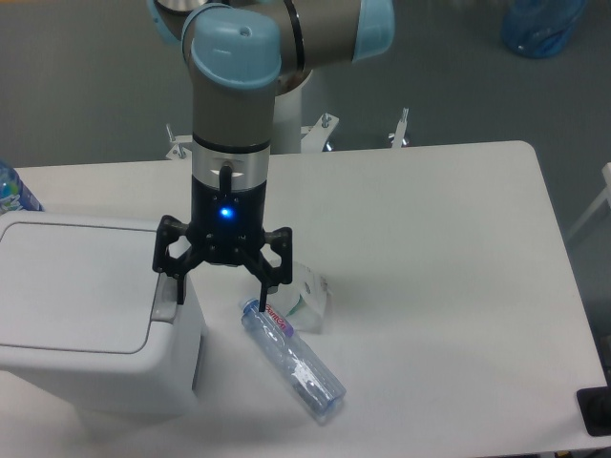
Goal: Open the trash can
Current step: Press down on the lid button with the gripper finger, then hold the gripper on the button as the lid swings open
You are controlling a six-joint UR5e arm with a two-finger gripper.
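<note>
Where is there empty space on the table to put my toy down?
The big bare patch is the right half of the table, right of the plastic bottle. There is also bare room along the back edge, behind the trash can. It is crowded on the left, where the hand hangs open between the trash can, the bottle and a crumpled wrapper.

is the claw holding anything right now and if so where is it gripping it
Nothing is held. The claw is open, one finger at the trash can rim, the other above the plastic bottle.
</note>
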